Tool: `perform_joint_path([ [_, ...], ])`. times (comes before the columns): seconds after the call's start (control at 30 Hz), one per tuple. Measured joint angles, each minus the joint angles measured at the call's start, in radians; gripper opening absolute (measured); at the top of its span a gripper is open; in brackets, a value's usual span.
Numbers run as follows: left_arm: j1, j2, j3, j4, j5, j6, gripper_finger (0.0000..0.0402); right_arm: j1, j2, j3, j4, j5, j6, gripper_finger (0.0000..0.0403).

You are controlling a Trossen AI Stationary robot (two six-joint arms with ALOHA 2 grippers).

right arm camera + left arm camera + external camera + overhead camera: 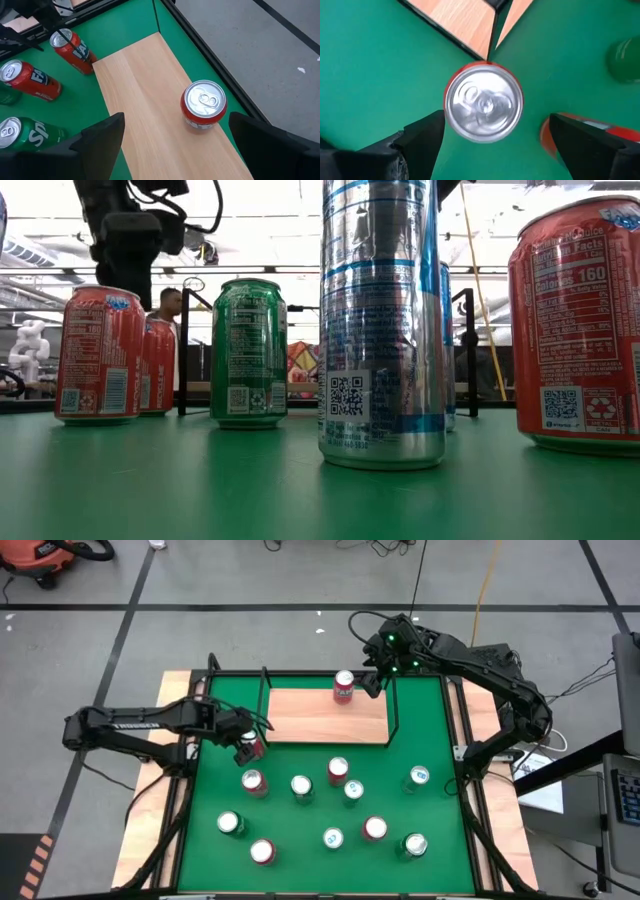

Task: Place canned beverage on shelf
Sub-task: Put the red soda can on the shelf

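A red can [344, 687] stands upright on the light-wood shelf board [320, 718], near its far edge; it also shows in the right wrist view [204, 105]. My right gripper [375, 680] hovers open just right of that can, its fingers apart over the board [175, 125]. My left gripper [243, 747] is open above another upright red can [254, 746] on the green mat, by the shelf's near left corner. In the left wrist view its fingers stand on either side of that can's silver top [483, 102], and no touch shows.
Several more cans stand upright on the green mat [215, 790] nearer than the shelf: red ones [253, 781] [338, 770], green ones [231, 824] and silver-blue ones [382, 320]. Thin black rails [392, 705] frame the shelf. A person shows far behind [170, 302].
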Motion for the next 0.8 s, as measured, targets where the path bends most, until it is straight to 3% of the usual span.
perform_joint_path([
  [0.53,0.000,0.002,-0.130,0.193,-0.020,-0.007,0.0354,0.000,0.000,0.000,0.012,-0.027,-0.017,0.0350],
  [0.8,0.000,-0.002,-0.197,0.233,-0.023,-0.007,0.0283,0.000,0.000,0.000,0.012,-0.039,-0.001,0.0350],
])
